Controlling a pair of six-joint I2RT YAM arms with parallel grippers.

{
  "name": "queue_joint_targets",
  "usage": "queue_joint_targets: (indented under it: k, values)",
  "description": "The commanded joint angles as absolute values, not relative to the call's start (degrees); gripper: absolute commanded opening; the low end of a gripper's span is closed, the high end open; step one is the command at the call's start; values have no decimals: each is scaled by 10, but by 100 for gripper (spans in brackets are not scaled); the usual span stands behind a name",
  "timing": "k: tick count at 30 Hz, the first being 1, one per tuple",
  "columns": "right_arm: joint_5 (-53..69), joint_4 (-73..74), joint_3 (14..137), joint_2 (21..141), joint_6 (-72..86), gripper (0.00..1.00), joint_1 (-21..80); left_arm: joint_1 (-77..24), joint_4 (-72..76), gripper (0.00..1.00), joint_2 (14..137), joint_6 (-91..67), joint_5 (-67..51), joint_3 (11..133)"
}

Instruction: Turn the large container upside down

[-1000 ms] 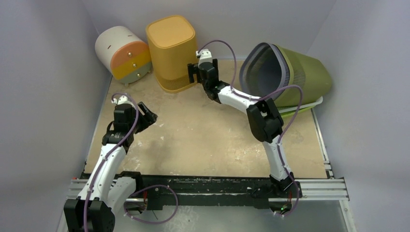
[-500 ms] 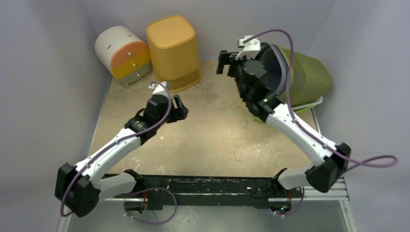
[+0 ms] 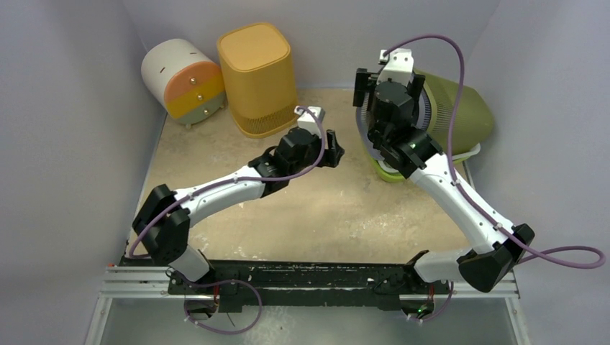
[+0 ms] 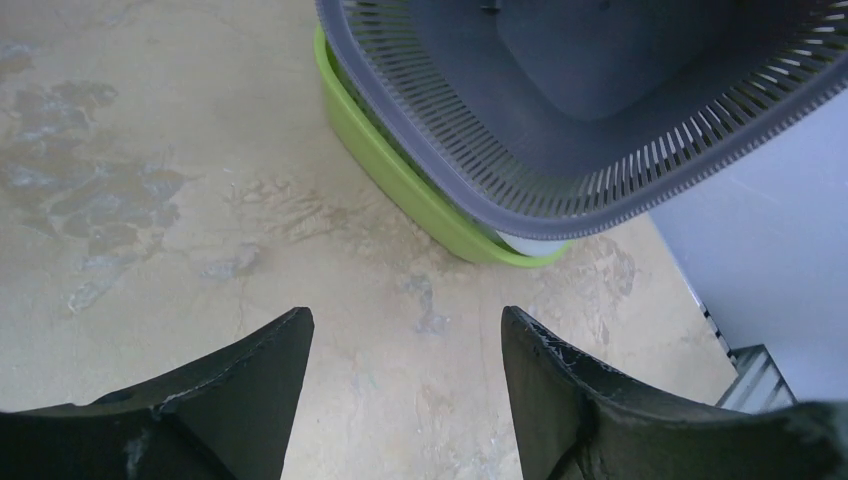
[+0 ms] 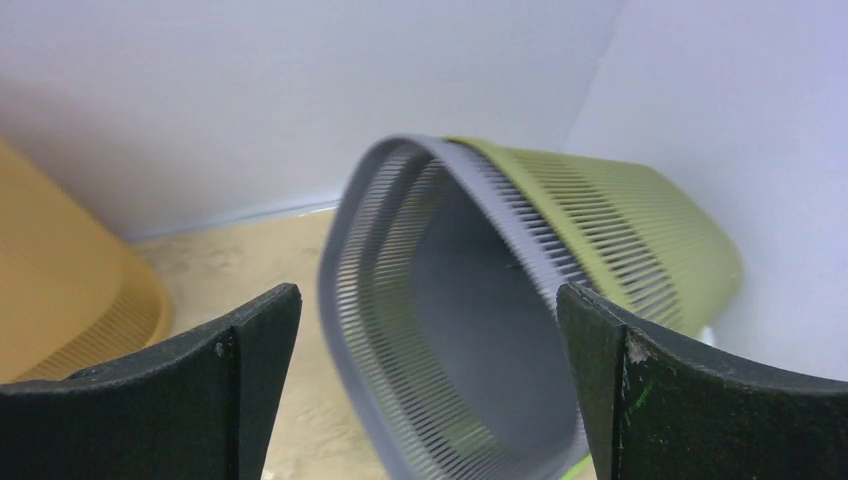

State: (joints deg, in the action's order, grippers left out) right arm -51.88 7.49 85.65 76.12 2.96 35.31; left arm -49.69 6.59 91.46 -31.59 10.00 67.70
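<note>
The large container is an olive-green slatted bin [image 3: 460, 108] with a grey slatted rim and grey inside. It lies on its side at the back right, mouth facing left, resting on a lime-green lid [image 3: 392, 172]. My right gripper [image 3: 385, 75] is open and empty, held high just in front of the mouth; the right wrist view looks into the bin [image 5: 480, 330]. My left gripper [image 3: 332, 149] is open and empty, low over the table, left of the mouth. The left wrist view shows the grey rim [image 4: 520, 190] and the lid [image 4: 400, 180] ahead.
A yellow-orange bin [image 3: 257, 75] stands upside down at the back centre. A white and orange round drawer unit [image 3: 180, 79] lies at the back left. Grey walls close the left, back and right sides. The beige table [image 3: 302, 208] is bounded by a metal rail in front.
My left arm has stretched rightward across the table toward the bin's mouth. My right gripper has risen and moved right, from beside the yellow bin to in front of the olive bin's rim.
</note>
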Motion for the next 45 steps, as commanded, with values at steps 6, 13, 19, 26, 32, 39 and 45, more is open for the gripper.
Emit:
queue_joint_targets:
  k: [6,13,19,26,32,39,45]
  values:
    - [-582,111,877,766,-19,100,274,-504,154,66,827,-350,96,538]
    - [-559,140,882,800,-13,91,242,-512,165,65,764,-367,100,435]
    - [-551,141,880,812,-15,83,238,-512,177,65,740,-373,101,396]
    - [-566,140,866,821,-18,66,234,-512,200,65,728,-388,98,358]
    - [-565,130,850,834,-16,59,232,-512,204,65,710,-396,100,325]
    - [-571,121,839,848,-14,54,230,-512,194,64,674,-402,116,291]
    - [-609,100,826,850,-36,32,230,-512,184,64,656,-404,120,275]
